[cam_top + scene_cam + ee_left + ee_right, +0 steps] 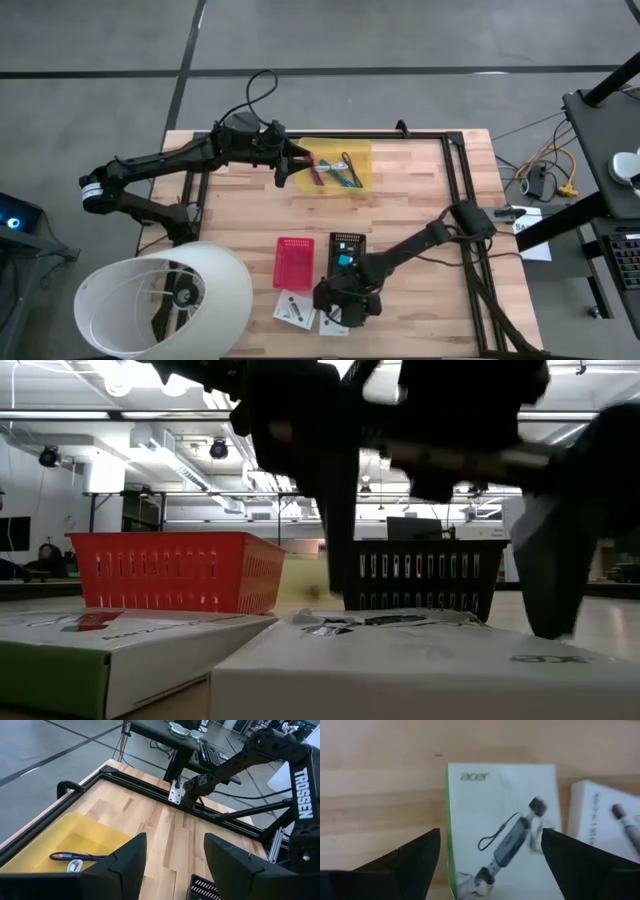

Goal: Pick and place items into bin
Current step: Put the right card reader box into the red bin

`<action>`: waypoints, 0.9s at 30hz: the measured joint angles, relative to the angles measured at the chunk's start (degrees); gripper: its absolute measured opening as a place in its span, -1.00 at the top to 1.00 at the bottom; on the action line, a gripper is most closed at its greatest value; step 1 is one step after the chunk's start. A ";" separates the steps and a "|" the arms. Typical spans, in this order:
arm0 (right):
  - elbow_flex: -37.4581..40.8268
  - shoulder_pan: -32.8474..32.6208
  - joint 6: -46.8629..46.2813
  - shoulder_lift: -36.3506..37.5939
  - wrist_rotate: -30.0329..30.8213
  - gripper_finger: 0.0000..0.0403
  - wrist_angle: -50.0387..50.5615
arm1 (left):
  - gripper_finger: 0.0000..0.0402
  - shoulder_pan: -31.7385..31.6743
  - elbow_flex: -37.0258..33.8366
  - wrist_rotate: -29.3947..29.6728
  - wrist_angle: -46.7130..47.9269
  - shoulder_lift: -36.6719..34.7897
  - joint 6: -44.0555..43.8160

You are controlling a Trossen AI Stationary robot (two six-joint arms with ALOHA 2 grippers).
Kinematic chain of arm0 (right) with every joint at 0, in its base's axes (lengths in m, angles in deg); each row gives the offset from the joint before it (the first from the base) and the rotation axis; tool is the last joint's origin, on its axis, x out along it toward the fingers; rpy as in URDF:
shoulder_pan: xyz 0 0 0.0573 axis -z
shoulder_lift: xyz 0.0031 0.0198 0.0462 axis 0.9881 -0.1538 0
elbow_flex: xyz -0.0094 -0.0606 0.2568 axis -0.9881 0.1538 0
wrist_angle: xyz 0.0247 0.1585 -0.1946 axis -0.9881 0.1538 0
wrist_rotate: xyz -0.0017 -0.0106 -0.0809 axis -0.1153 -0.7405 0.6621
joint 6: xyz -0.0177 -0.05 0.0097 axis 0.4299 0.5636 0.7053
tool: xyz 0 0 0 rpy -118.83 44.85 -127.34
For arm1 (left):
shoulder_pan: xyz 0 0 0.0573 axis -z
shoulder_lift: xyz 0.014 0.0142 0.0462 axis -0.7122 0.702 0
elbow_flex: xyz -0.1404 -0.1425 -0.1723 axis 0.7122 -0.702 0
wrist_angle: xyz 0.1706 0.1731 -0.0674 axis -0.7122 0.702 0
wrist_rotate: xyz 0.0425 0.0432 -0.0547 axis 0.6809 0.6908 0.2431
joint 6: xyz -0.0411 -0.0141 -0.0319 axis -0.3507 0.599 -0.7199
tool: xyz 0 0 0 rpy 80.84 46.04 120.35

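Two white printed card boxes lie flat on the table near its near edge, one point(293, 309) left of the other point(331, 320). My right gripper point(337, 305) is open just above them. In the right wrist view its fingers stand on either side of the "acer" box point(502, 835), and the second box point(605, 820) lies beside it. My left gripper point(175, 865) is open and empty at the near-left rim of the yellow bin point(362, 152). The bin holds purple, magenta and teal cables.
A red basket point(293, 262) and a black basket point(348, 250) with a teal item inside stand mid-table, just beyond the boxes. A large white round shade point(165, 300) covers the near-left corner. A black frame rail point(455, 170) runs along the table's far and right sides.
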 joint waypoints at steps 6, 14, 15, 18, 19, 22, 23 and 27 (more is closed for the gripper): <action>-0.22 0.60 0.13 -1.52 -0.03 -0.63 -0.22 | 0.09 0.00 0.00 0.02 -0.41 0.00 -0.01; 0.26 0.90 -0.92 -1.52 -1.95 -0.63 -0.14 | 0.09 0.00 0.00 0.01 -0.44 0.00 0.00; 0.50 0.90 -0.98 -1.52 -2.17 -0.63 -0.15 | 0.09 0.00 0.00 0.00 -0.44 0.00 0.00; 1.45 0.90 -1.86 -1.51 -2.63 -0.62 -0.74 | 0.09 0.00 0.00 0.02 -0.46 0.00 0.00; 1.78 0.90 -2.20 -1.50 -2.76 -0.62 -1.00 | 0.09 0.00 0.00 0.01 -0.46 0.00 0.00; 2.59 0.93 -3.66 -1.41 -2.88 -0.62 -2.01 | 0.09 0.00 0.00 0.00 -0.46 0.00 0.00; 2.89 0.93 -3.72 -1.39 -2.88 -0.62 -2.41 | 0.09 0.00 0.00 0.01 -0.47 -0.01 0.00; 3.67 0.95 -3.95 -1.26 -2.45 -0.62 -3.13 | 0.09 0.00 0.00 0.01 -0.48 -0.02 0.00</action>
